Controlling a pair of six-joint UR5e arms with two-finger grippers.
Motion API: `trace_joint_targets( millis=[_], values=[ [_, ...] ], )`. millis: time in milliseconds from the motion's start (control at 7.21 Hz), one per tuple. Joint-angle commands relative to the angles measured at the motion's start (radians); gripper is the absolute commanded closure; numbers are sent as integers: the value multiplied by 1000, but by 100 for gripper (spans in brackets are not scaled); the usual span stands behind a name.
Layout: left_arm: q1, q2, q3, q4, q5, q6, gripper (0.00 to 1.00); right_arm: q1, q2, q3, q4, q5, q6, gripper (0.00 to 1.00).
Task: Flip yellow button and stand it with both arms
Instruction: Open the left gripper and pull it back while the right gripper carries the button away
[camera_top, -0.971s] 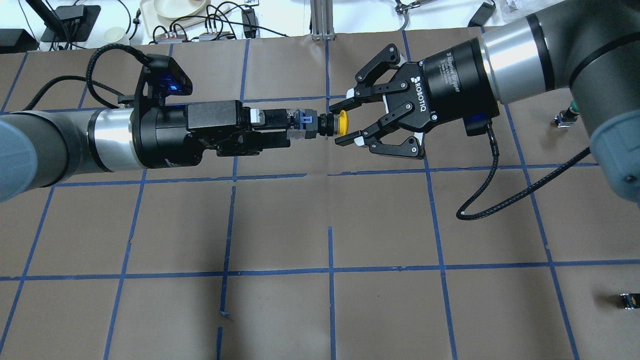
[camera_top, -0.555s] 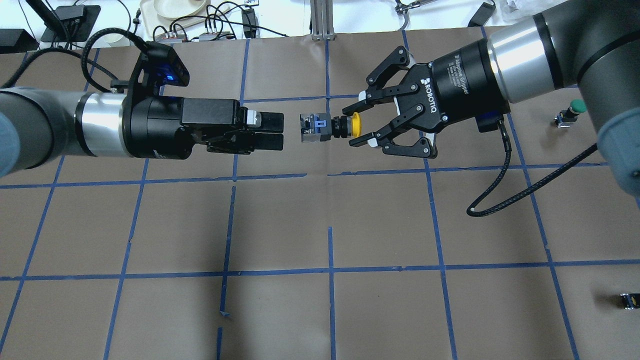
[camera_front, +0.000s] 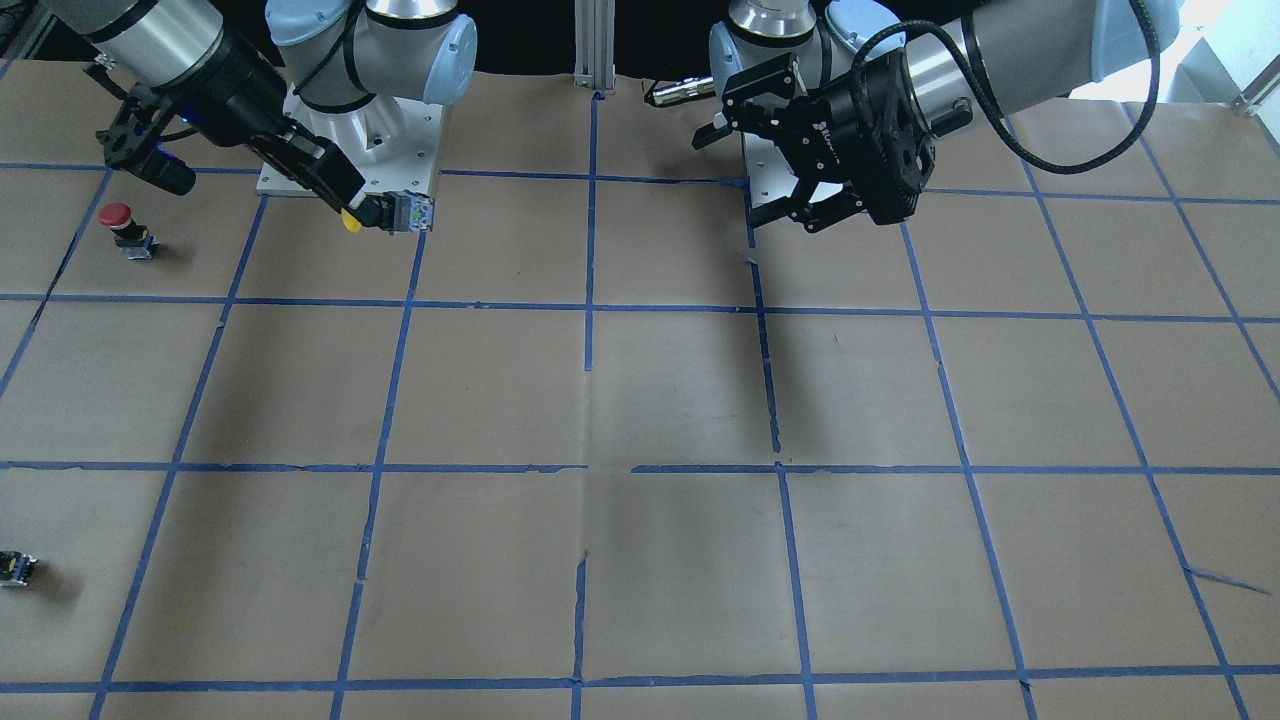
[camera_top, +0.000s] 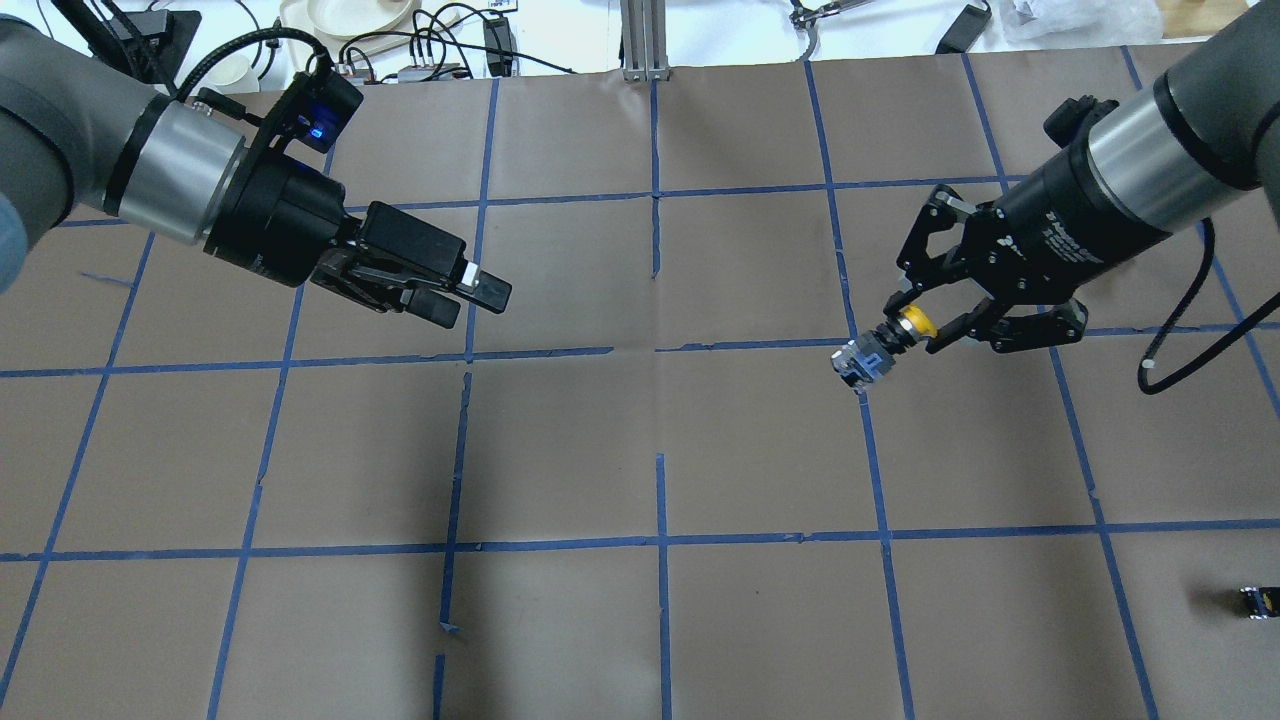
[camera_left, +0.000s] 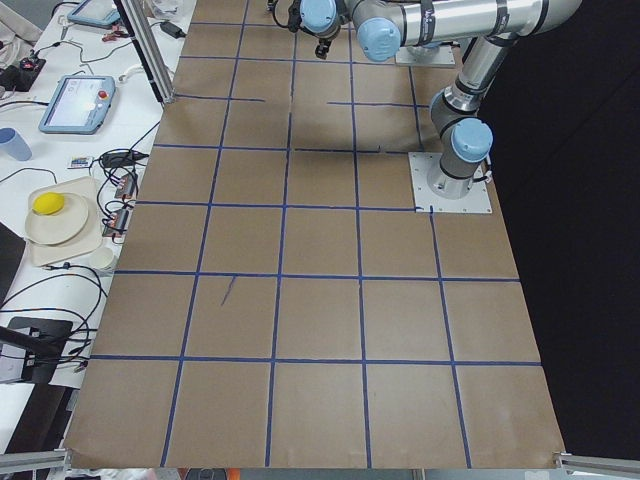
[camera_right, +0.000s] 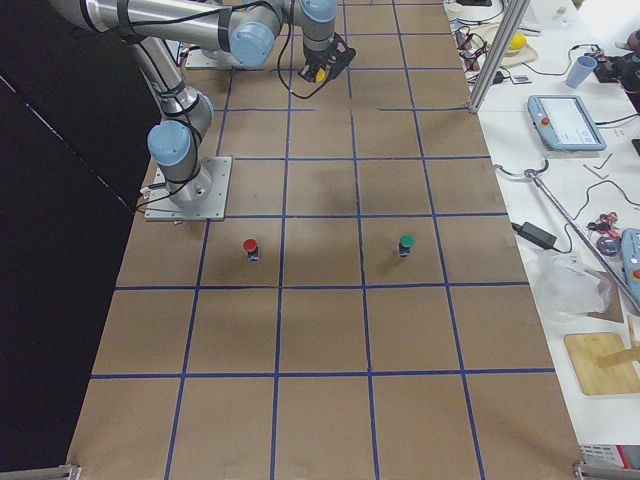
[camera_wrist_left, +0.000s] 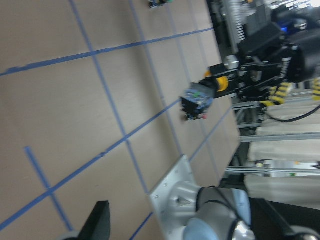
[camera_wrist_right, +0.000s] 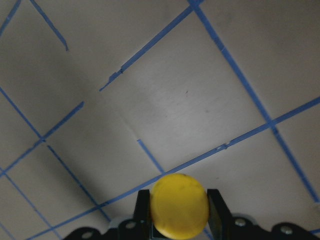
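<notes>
Yellow button (camera_top: 872, 352), round smooth cap, blocky grey-blue body, tilted over the brown blue-taped tabletop (camera_top: 560, 450), cap pinched by right tool (camera_top: 908, 325). Left tool (camera_top: 470, 302) spread, well apart from button. Red-capped button (camera_front: 118, 222) and small black block (camera_top: 1258, 601) also apart from it.

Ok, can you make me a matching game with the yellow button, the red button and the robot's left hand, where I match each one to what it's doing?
Things:
1. yellow button
2. red button
3. left hand

What it's doing:
A. open, holding nothing
B. gripped by the right hand
C. standing on the table, cap up

Pairs: 1-B, 2-C, 3-A.
</notes>
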Motion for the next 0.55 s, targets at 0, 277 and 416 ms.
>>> trace_joint_targets(
  millis=[0, 277, 416],
  values=[
    [-44, -33, 0, 181, 246, -132, 0, -33, -29, 7, -4, -176, -464, 93],
    [-189, -50, 2, 353, 574, -363, 0, -159, -37, 7, -15, -215, -839, 94],
    [-251, -46, 5, 366, 744, -424, 0, -253, -34, 10, -15, -213, -1038, 94]
  ],
)
